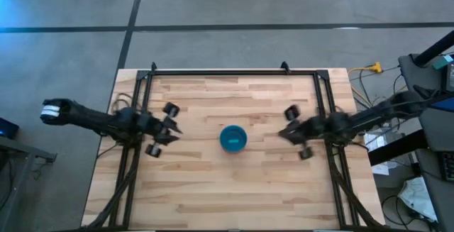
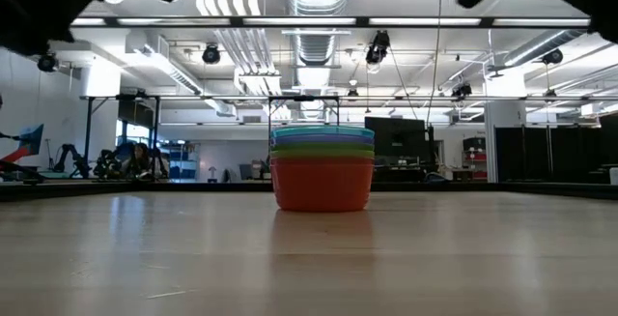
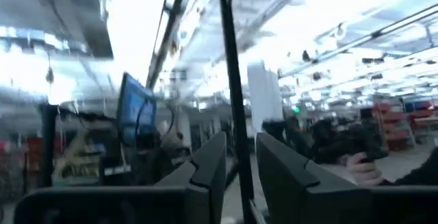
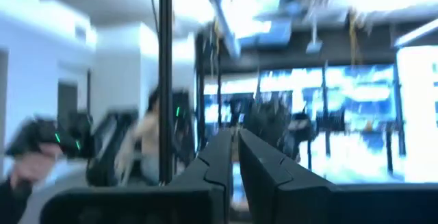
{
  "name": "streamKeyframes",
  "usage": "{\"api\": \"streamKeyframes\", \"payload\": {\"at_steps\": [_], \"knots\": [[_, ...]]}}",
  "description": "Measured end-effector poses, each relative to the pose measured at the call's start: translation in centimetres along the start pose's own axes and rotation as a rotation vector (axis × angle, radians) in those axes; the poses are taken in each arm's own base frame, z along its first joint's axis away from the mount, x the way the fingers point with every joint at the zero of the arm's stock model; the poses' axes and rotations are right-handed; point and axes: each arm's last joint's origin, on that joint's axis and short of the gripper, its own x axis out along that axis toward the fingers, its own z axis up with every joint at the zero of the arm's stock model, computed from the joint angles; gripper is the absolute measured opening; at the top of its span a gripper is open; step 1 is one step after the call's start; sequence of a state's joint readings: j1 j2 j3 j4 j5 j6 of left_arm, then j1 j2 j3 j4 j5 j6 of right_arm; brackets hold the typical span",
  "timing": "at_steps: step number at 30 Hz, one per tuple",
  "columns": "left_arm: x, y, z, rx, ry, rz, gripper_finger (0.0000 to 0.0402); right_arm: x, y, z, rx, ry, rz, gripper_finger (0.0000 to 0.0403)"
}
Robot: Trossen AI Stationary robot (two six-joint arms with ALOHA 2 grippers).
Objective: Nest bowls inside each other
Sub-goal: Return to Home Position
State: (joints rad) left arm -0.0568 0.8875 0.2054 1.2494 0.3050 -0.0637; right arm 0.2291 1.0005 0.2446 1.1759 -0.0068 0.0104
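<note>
- Standing as one nested stack [image 2: 322, 169] of small round plastic bowls near the middle of the pale wooden counter [image 1: 213, 189]; no loose bowl shows anywhere on the counter in the high view.
- Top of the stack: the blue plastic bowl [image 1: 233, 138], mouth upward; from above it appears as a single blue disc hiding all beneath it.
- Side of the stack, low view: the orange plastic bowl [image 2: 322, 186] is at the bottom, resting on the counter; above it is the rim of the green plastic bowl [image 2: 322, 150]; thinner bluish and purplish rims follow, up to the blue one; a yellow or a pink bowl cannot be made out, so the count of nested bowls cannot be confirmed.
- Left arm [image 1: 106, 122]: at the counter's left edge, well apart from the stack; left jaws empty and a little apart, a narrow gap showing between them in the left wrist view.
- Right arm [image 1: 347, 124]: at the counter's right edge, likewise well apart from the stack; right jaws empty and close together, almost touching in the right wrist view.
- Judgement: the nesting appears complete; what seems left is only the parking of both arms, with nothing more to pick up.
</note>
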Motion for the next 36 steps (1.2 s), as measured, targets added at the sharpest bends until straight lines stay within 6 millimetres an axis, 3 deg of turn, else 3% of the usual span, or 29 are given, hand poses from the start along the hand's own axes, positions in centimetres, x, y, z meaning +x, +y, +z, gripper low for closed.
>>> {"api": "streamKeyframes", "payload": {"at_steps": [6, 10, 14, 16, 19, 22, 26, 29, 36], "knots": [[-5.7, -0.5, 0.3, 0.073, -0.081, 0.097, 0.0067, -5.9, -0.1, 2.4, -0.018, -0.224, -0.015, 0.0009], [-6.6, -0.3, 1.2, -0.02, -0.046, 0.142, 0.0067, -8.4, -0.2, 3.0, -0.066, -0.31, -0.1, 0.0009], [-7.8, -0.3, 1.2, -0.022, -0.003, 0.189, 0.0067, -9.1, -0.9, 3.2, -0.131, -0.082, -0.333, 0.0009], [-8.2, -0.5, 1.3, -0.017, 0.005, 0.202, 0.0067, -9.7, -1.0, 3.4, -0.133, 0.026, -0.346, 0.0009], [-8.8, -0.6, 0.7, -0.044, 0.081, 0.224, 0.0067, -10.0, -0.7, 4.0, -0.057, 0.02, -0.259, 0.0008], [-9.0, -0.4, -0.5, -0.091, 0.193, 0.251, 0.0067, -9.7, -0.5, 3.3, -0.004, 0.014, -0.185, 0.0008], [-9.1, 0.1, -1.6, -0.118, 0.279, 0.357, 0.0067, -9.6, -0.7, 1.1, 0.028, 0.084, -0.197, 0.0008], [-9.2, 0.4, -2.1, -0.12, 0.313, 0.447, 0.0067, -9.9, -0.9, 0.2, 0.044, 0.039, -0.211, 0.0008], [-9.2, 0.9, -3.1, -0.134, 0.392, 0.523, 0.0067, -10.0, -1.5, -0.3, 0.088, 0.082, -0.269, 0.0008]]}}
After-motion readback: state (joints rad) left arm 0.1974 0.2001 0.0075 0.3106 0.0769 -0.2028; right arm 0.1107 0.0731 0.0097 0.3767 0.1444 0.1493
